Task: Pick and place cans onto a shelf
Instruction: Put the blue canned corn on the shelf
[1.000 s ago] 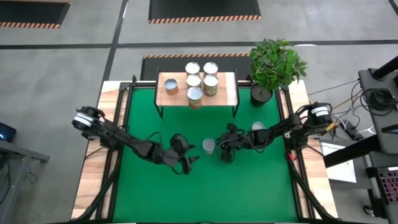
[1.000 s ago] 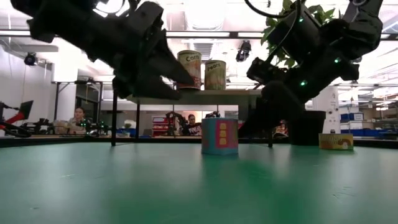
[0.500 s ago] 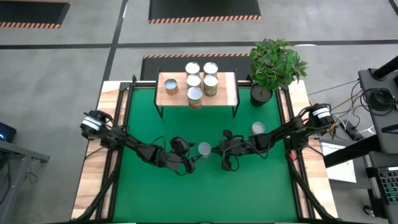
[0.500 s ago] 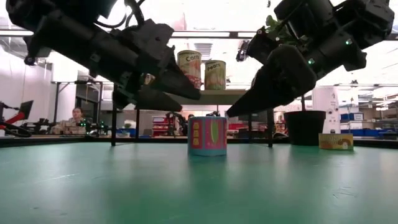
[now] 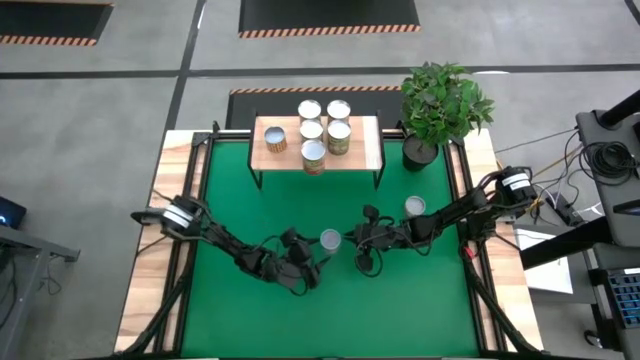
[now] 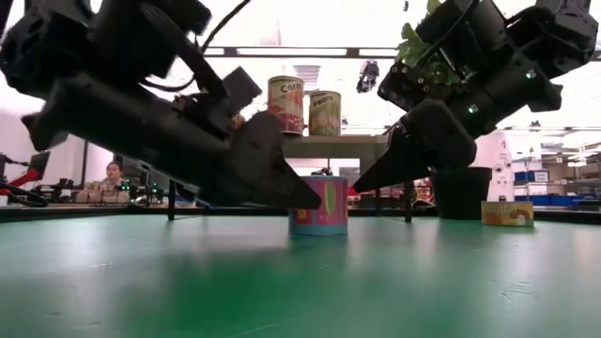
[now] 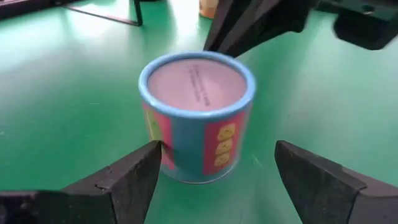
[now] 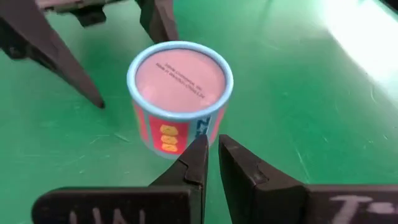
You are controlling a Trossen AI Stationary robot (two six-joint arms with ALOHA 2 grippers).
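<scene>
My green table [image 5: 230, 310] holds a wooden shelf [image 5: 370, 150] at twelve o'clock bearing six cans [image 5: 313, 156]; two cans [image 5: 330, 239] stand centre.

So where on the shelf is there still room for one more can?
The shelf has bare wood at its right end, beside the can nearest that side, and a smaller strip at its left end beside the tan can. The middle is crowded with cans packed close together.
</scene>
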